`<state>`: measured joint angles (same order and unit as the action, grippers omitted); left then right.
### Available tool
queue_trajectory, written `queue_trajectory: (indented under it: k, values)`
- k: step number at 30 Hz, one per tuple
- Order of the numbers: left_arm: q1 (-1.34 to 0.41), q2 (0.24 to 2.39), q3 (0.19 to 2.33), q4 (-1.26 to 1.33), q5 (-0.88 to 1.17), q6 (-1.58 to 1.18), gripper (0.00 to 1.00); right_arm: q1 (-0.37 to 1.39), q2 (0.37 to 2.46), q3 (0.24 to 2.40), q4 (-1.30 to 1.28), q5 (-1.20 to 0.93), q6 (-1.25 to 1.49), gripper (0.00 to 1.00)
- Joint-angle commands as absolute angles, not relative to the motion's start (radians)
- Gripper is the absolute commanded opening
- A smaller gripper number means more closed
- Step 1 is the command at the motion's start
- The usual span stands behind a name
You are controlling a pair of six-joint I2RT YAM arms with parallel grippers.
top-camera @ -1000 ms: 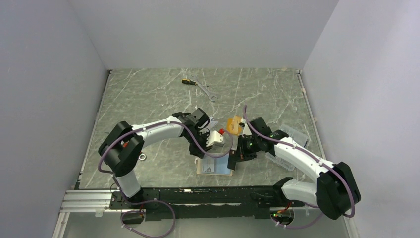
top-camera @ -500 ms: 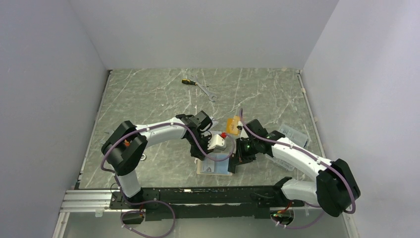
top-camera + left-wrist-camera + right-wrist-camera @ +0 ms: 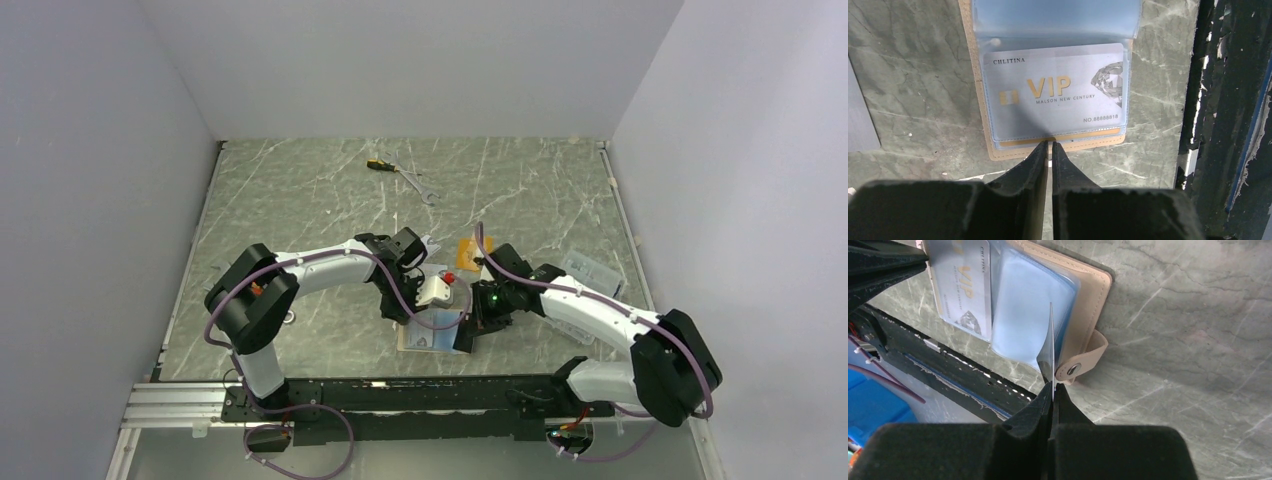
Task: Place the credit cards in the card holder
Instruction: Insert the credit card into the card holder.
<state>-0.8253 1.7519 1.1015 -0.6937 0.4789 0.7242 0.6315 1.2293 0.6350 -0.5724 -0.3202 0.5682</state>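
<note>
Marbled green table (image 3: 300,190) under both arms, with the card holder (image 3: 1093,295) lying open on it. Left gripper (image 3: 1049,144): fingers almost together, only a thin slit, tips at the holder's near edge; cannot tell whether they nip that edge. Just ahead of the tips, a VIP card (image 3: 1053,90) sits in the clear sleeve. Right gripper (image 3: 1052,387): clamped on a grey card (image 3: 1048,350) held edge-on, its far end over the sleeve, beside the snap tab (image 3: 1083,360). Versus one second ago: right forearm has swung in toward the holder; left wrist has eased nearer the bases. Beyond both grippers: orange card (image 3: 470,248); clear box (image 3: 590,272) to the right; farthest, screwdriver (image 3: 379,164) and wrench (image 3: 420,188).
</note>
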Motion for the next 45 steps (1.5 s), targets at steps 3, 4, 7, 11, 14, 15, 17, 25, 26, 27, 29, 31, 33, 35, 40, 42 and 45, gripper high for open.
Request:
queue_trajectory:
  k: [3, 4, 7, 11, 14, 15, 17, 25, 26, 27, 29, 31, 33, 35, 40, 42, 45]
  values:
    - [-0.828, 1.737, 1.130, -0.722, 0.492, 0.758, 0.12, 0.640, 1.283, 0.616, -0.452, -0.370, 0.603, 0.00]
    - [-0.828, 1.737, 1.144, -0.734, 0.500, 0.757, 0.12, 0.641, 1.290, 0.616, -0.436, -0.381, 0.605, 0.00]
    - [-0.830, 1.731, 1.197, -0.775, 0.537, 0.750, 0.12, 0.633, 1.301, 0.607, -0.406, -0.408, 0.608, 0.00]
    - [-0.829, 1.737, 1.272, -0.797, 0.604, 0.711, 0.16, 0.612, 1.292, 0.581, -0.360, -0.453, 0.620, 0.00]
    - [-0.833, 1.747, 1.293, -0.775, 0.662, 0.676, 0.17, 0.591, 1.271, 0.566, -0.342, -0.483, 0.621, 0.00]
    - [-0.835, 1.750, 1.291, -0.752, 0.671, 0.659, 0.18, 0.581, 1.264, 0.557, -0.330, -0.498, 0.623, 0.00]
    - [-0.844, 1.758, 1.277, -0.710, 0.681, 0.639, 0.19, 0.560, 1.253, 0.541, -0.312, -0.530, 0.622, 0.00]
    - [-0.886, 1.800, 1.260, -0.639, 0.636, 0.650, 0.19, 0.459, 1.182, 0.499, -0.225, -0.678, 0.634, 0.00]
    - [-0.885, 1.802, 1.259, -0.637, 0.638, 0.652, 0.19, 0.450, 1.178, 0.493, -0.215, -0.692, 0.637, 0.00]
    - [-0.886, 1.803, 1.261, -0.636, 0.637, 0.653, 0.19, 0.442, 1.176, 0.488, -0.206, -0.704, 0.639, 0.00]
    - [-0.892, 1.807, 1.261, -0.636, 0.638, 0.656, 0.19, 0.434, 1.187, 0.484, -0.201, -0.716, 0.634, 0.00]
    - [-0.900, 1.810, 1.254, -0.628, 0.631, 0.658, 0.19, 0.432, 1.193, 0.483, -0.203, -0.714, 0.630, 0.00]
    - [-0.907, 1.811, 1.246, -0.615, 0.625, 0.653, 0.19, 0.430, 1.188, 0.491, -0.226, -0.690, 0.621, 0.00]
    - [-0.911, 1.814, 1.246, -0.600, 0.629, 0.645, 0.19, 0.428, 1.175, 0.507, -0.285, -0.637, 0.604, 0.00]
    - [-0.921, 1.828, 1.231, -0.583, 0.612, 0.663, 0.18, 0.427, 1.106, 0.567, -0.501, -0.441, 0.570, 0.00]
    - [-0.920, 1.827, 1.219, -0.590, 0.607, 0.675, 0.18, 0.430, 1.085, 0.584, -0.569, -0.375, 0.566, 0.00]
    - [-0.921, 1.822, 1.211, -0.610, 0.602, 0.690, 0.17, 0.440, 1.062, 0.584, -0.592, -0.343, 0.582, 0.00]
